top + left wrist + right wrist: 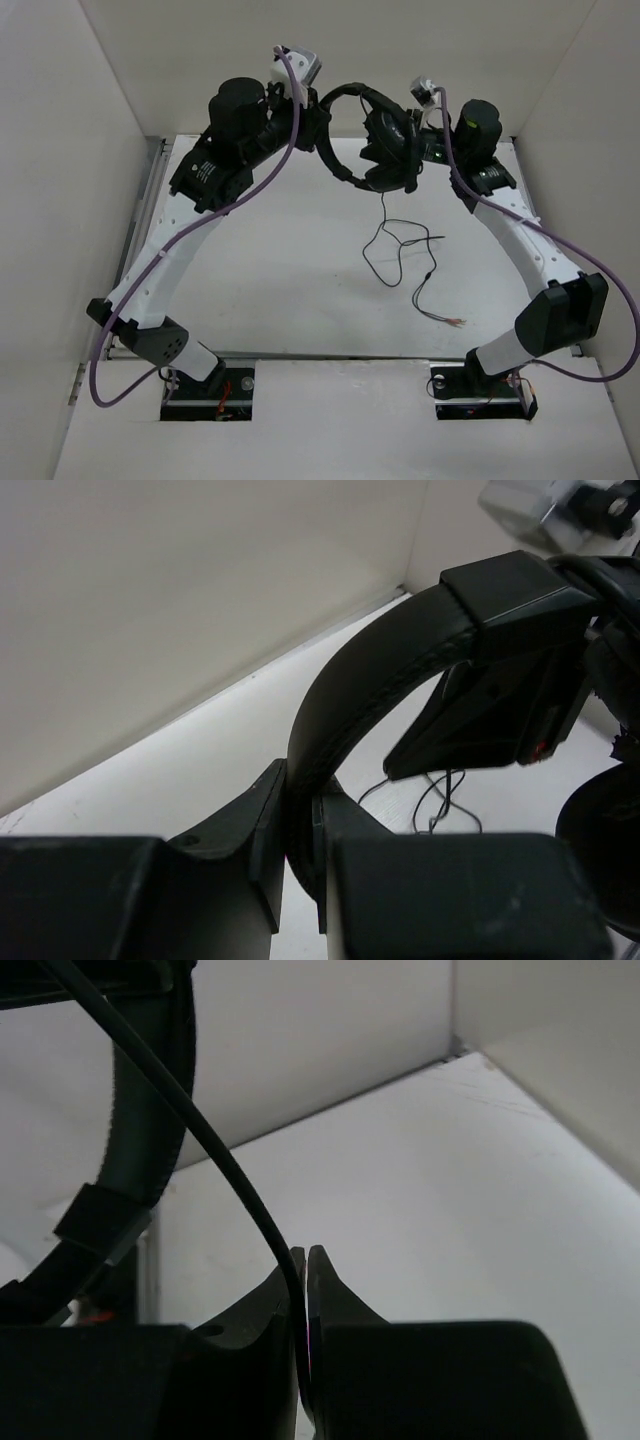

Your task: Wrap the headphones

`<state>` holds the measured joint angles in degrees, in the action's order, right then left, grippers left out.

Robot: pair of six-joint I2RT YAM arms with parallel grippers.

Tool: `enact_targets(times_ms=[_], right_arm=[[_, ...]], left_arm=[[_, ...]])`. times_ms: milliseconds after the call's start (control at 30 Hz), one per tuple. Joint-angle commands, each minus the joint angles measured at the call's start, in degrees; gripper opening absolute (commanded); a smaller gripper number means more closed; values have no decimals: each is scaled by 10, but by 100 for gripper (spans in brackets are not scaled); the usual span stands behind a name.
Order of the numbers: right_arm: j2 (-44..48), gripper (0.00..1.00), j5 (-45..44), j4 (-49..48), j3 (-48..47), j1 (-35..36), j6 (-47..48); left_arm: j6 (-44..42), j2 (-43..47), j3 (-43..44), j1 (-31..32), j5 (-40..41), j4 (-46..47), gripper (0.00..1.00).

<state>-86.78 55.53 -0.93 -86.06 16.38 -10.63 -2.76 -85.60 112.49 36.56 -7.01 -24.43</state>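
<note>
The black headphones (375, 135) hang in the air at the back of the table, between the two arms. My left gripper (318, 122) is shut on the curved headband (350, 705), which runs up between its fingers. My right gripper (415, 150) is shut on the thin black cord (215, 1160), pinched between its fingertips (320, 1280). The earcups (388, 165) hang beside the right gripper. The rest of the cord (395, 245) drops to the table in loose loops and ends in bare reddish wire tips (455, 321).
White walls close in the table (280, 270) on the left, back and right. The back wall is close behind both grippers. The arm bases (210, 390) stand at the near edge.
</note>
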Motion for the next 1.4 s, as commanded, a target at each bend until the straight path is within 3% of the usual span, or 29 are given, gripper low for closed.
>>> enact_targets(times_ms=[0,200,433,633,833,1100,1367], right_arm=[[12,13,75,-206,55,-6,-264],[13,20,60,-413,153,11,-451],[20,24,51,-460,253,50,-475],[40,24,41,-450,316,85,-445],[29,22,30,-422,305,101,-419],[-1,10,10,-385,279,106,-381],[-34,7,-2,-313,251,120,-324]], left_arm=[[58,-9,57,-10,-27,46,0],[73,-40,115,-14,-25,43,0],[78,-64,152,-43,6,52,0],[67,-75,150,-74,105,83,0],[84,-90,153,-82,164,96,0],[121,-100,164,-78,165,92,0],[133,-114,190,-69,168,91,0]])
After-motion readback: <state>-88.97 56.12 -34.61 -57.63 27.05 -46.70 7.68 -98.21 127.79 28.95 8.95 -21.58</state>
